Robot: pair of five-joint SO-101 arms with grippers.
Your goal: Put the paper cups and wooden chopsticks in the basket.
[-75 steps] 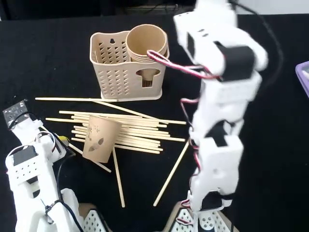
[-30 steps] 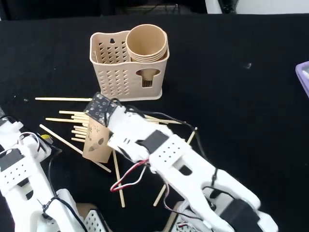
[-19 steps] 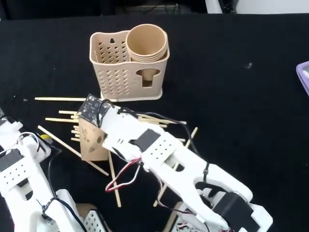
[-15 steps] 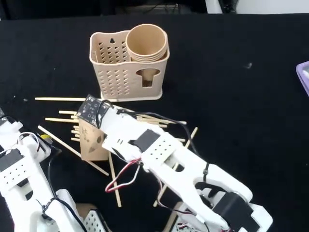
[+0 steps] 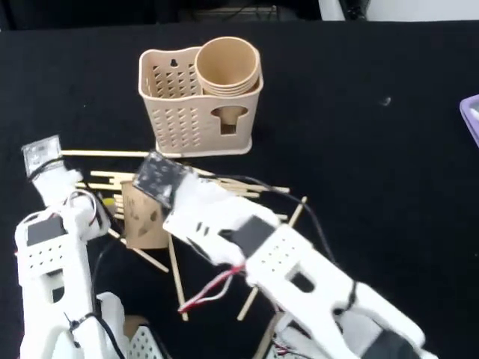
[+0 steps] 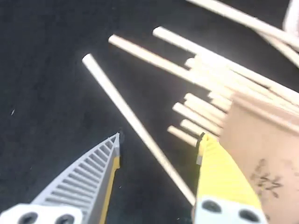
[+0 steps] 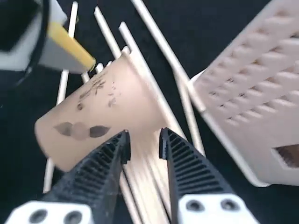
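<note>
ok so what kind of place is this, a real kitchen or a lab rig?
Likely a lab tabletop rig, not a kitchen: a black table, a left arm and right arm side by side, and staged props, a perforated basket holding stacked paper cups, with wooden chopsticks scattered in front.

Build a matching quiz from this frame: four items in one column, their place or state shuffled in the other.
Items:
1. stacked paper cups
2. printed paper cup
3. left tool
4. basket

Place or state:
A. open, with a lone chopstick between its fingers
B. lying on its side on the chopstick pile
C. nested inside one basket compartment
D. standing upright on the table beyond the chopstick pile

Pairs: 1-C, 2-B, 3-A, 4-D
</note>
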